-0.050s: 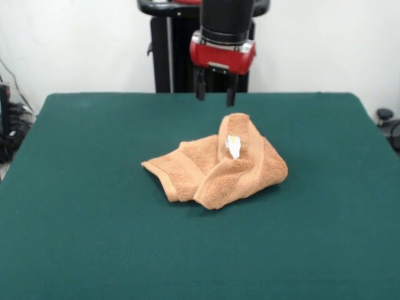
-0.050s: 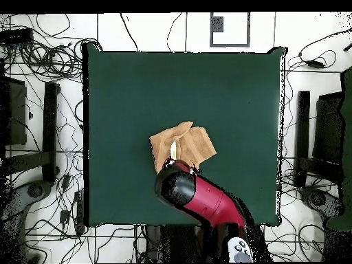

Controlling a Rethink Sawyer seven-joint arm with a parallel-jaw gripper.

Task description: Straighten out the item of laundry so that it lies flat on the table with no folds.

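Terry-cloth in a light orange-tan, the towel (image 1: 215, 167) sits crumpled near the middle of the dark green table (image 1: 81, 237), and we see it as a low heap rather than a flat sheet. Our gripper (image 1: 215, 92) hangs above and just behind the heap in the front view, its two dark fingers (image 1: 200, 87) pointing down with a clear gap between them and nothing held; their tips stand clear of the cloth, above the raised fold that forms the heap's highest point. From overhead the red and black arm (image 2: 203, 196) covers the near edge of the towel (image 2: 184, 144), so the gripper itself is hidden there, and we cannot tell how closely it lines up with the fold beneath. A small white care tag (image 1: 233, 145) lies on top of that raised fold, facing the front camera. One banded border runs along the lower left flap, whose corner points toward the picture's left in the front view, while a thicker rolled lobe bulges to the right. The heap's long axis runs roughly side to side across the table in the front view, tilting slightly so that the right end sits a little farther back. Green felt shows on every side of the towel, with broad room to left, right and front, and somewhat less toward the edge where the arm enters. Around the table, in the overhead view, cables (image 2: 41, 48) trail over the pale floor.
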